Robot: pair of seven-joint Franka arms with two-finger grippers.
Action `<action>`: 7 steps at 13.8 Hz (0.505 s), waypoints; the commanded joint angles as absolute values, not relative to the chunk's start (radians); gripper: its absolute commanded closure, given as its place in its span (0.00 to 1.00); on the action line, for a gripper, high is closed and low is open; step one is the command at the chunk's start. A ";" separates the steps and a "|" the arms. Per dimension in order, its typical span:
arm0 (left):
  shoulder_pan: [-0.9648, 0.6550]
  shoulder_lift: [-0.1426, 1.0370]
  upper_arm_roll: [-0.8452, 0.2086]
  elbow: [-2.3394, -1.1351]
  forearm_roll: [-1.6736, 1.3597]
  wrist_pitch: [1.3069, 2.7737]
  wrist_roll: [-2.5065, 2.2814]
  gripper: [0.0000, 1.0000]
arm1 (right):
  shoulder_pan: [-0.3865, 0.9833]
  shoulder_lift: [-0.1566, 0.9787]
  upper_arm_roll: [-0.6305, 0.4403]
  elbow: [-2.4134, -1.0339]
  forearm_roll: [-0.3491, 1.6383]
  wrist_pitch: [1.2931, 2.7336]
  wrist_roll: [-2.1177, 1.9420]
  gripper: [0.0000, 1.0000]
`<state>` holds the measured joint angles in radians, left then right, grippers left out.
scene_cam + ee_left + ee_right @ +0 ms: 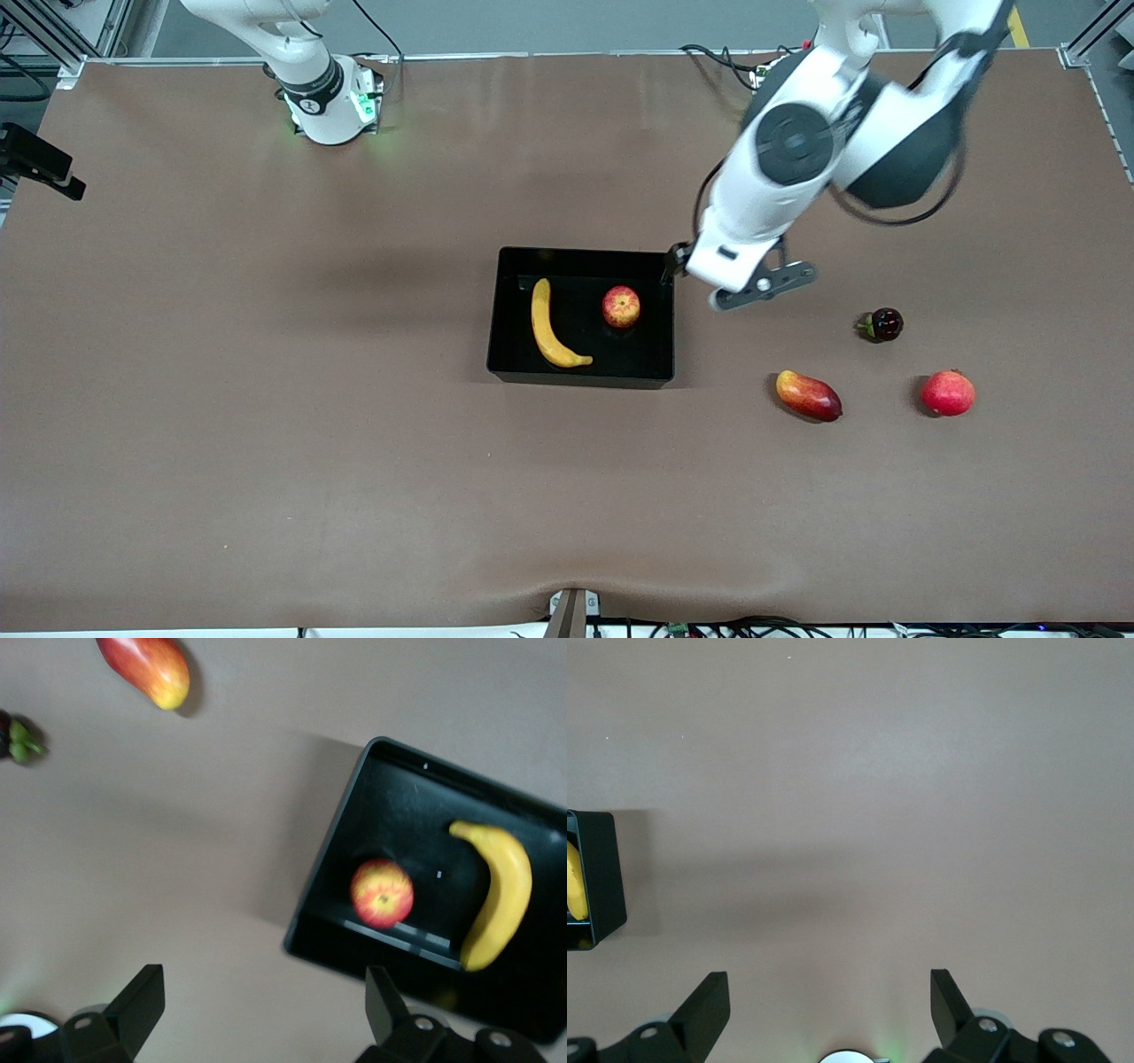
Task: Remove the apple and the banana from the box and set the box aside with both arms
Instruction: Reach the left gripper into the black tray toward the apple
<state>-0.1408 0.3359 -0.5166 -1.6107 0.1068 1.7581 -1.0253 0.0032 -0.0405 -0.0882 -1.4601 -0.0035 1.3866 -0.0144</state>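
The long curved yellow banana (pixel 551 326) and small round red-yellow apple (pixel 621 307) lie apart inside the shallow glossy black plastic box (pixel 505 346) mid-surface. The left gripper (pixel 266 1005) hovers over its wall toward the left arm's end, jaws wide, empty. The right gripper (pixel 830 1001) waits over bare surface, jaws wide, empty.

Brown table (pixel 266 399). Directly on it: black box (pixel 505 354) beside open left jaws; mango-like fruit (pixel 808 395), dark fruit (pixel 884 324), red fruit (pixel 947 393) apart.

The right wrist view cuts off the box (pixel 602 877) (only one end shows).
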 commanded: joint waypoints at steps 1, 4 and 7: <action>-0.199 0.438 -0.522 -1.586 0.155 1.846 -1.216 0.00 | -0.011 -0.029 -0.078 -1.439 -0.011 1.371 -0.017 0.00; -0.248 0.512 -0.522 -1.627 0.246 1.948 -1.374 0.00 | -0.012 -0.029 -0.078 -1.439 -0.011 1.371 -0.015 0.00; -0.273 0.583 -0.522 -1.638 0.310 2.025 -1.469 0.00 | -0.012 -0.029 -0.078 -1.439 -0.011 1.371 -0.015 0.00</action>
<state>-0.2685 0.5530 -0.5177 -1.6361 0.2640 1.9877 -1.4108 0.0032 -0.0401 -0.0885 -1.4600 -0.0035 1.3865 -0.0142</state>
